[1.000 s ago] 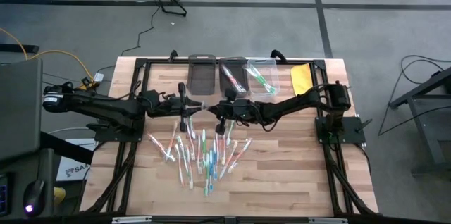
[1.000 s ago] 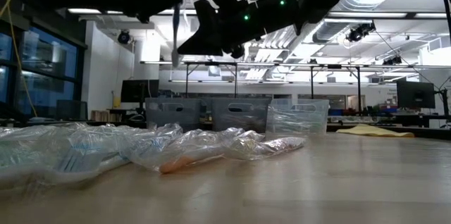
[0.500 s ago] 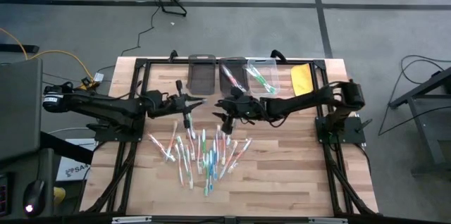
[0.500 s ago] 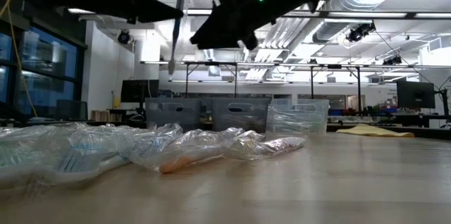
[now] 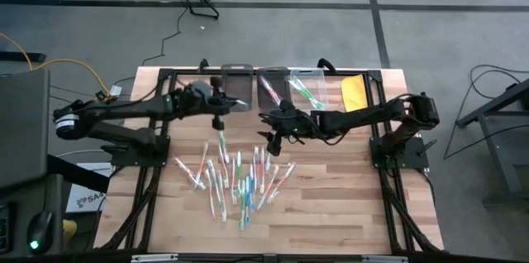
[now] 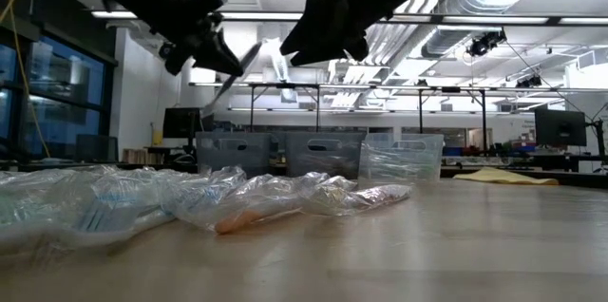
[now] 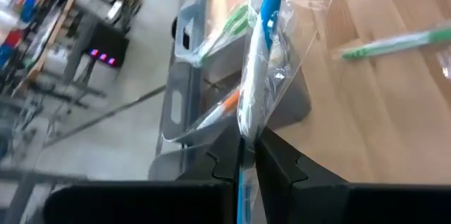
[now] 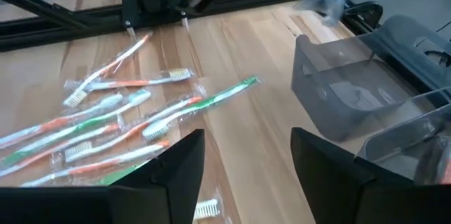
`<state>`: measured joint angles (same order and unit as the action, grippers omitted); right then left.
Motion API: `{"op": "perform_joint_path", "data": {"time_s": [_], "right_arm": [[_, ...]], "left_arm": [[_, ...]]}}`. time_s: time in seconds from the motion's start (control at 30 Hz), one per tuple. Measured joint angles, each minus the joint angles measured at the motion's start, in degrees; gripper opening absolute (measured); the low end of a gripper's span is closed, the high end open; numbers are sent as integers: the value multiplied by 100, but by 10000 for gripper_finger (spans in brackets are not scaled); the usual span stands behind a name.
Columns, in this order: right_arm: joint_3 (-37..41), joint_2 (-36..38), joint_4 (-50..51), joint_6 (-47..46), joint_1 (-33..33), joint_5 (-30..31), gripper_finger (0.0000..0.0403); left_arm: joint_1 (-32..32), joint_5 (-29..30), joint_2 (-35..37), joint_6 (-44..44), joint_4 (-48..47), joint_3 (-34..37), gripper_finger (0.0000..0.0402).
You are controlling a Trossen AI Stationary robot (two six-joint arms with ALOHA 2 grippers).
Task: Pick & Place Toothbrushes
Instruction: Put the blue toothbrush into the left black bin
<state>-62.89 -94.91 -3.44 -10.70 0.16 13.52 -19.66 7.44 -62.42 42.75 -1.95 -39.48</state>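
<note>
Several wrapped toothbrushes (image 5: 240, 176) with white, green, blue and orange handles lie flat in a loose spread mid-table; they also show in the right wrist view (image 8: 120, 122). My left gripper (image 5: 220, 107) is shut on one wrapped blue-and-white toothbrush (image 7: 259, 62), held high near the dark left bin (image 5: 235, 88). It also shows in the low view (image 6: 239, 63). My right gripper (image 5: 272, 137) hangs open and empty above the far edge of the spread (image 8: 246, 175). My left gripper pinches the wrapped toothbrush near one end (image 7: 244, 138) between its two fingers. The brush sticks out ahead of the fingertips, roughly along them. It is lifted clear of the table and slants in the air.
Three bins stand in a row at the far edge: a dark one, a middle one (image 5: 274, 88) holding orange brushes and a clear one (image 5: 307, 91) holding green brushes. A yellow flat object (image 5: 353, 91) lies to their right. Bare wood shows on the table's near side.
My left gripper has gone down and toward the far edge, toward the dark left bin, still shut on the toothbrush. The brush, which hung nearly upright, now slants. My right gripper has risen a little above the spread.
</note>
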Motion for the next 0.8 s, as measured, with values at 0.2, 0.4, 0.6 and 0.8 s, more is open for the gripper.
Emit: {"op": "perform_joint_path", "data": {"time_s": [0.2, 0.4, 0.6, 0.8], "right_arm": [[0, 0, 20, 17, 0, -1, 200], [0, -2, 26, 39, 0, 0, 199], [0, -7, 22, 41, 0, 0, 199], [2, -7, 22, 43, 0, 0, 200]], "left_arm": [[-859, -919, -524, 1237, -342, -450, 23], [-1428, -993, -1316, 2699, -1037, -864, 23], [-1567, -1001, -1995, 3343, -1043, -1191, 24], [-1557, -808, -2366, 4041, -1062, -1396, 24]]}}
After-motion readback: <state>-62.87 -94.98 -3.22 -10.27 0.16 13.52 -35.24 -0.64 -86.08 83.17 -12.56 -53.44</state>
